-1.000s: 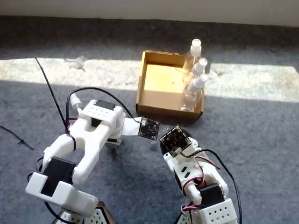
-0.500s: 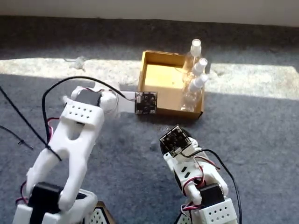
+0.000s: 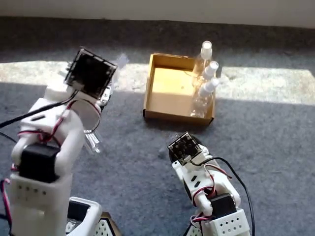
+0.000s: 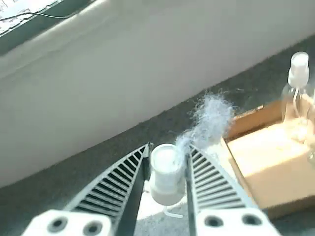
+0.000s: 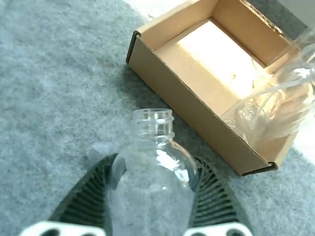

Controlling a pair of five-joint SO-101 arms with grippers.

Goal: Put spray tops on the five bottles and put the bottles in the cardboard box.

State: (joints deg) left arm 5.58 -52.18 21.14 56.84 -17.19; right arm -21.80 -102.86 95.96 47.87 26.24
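Observation:
My left gripper [image 4: 168,147] is shut on a white spray top [image 4: 166,172], held up in the air and facing the wall, with the cardboard box [image 4: 266,172] off to one side. A tuft of white fluff [image 4: 211,110] hangs by the top. My right gripper [image 5: 155,162] is shut on a clear bottle [image 5: 152,172] with an open neck, just short of the cardboard box [image 5: 197,93]. Three capped bottles [image 3: 204,73] stand along the right side of the box [image 3: 147,98]. The left arm [image 3: 54,132] is raised high at the left; the right arm [image 3: 197,172] is below the box.
Grey carpet covers the floor, with a sunlit band running behind and past the box. A pale wall [image 4: 123,73] closes off the far side. Black cables [image 3: 19,118] trail by the left arm.
The left arm swung away from the box front to the left and lifted high, turning its wrist up. The right arm and its bottle stayed still.

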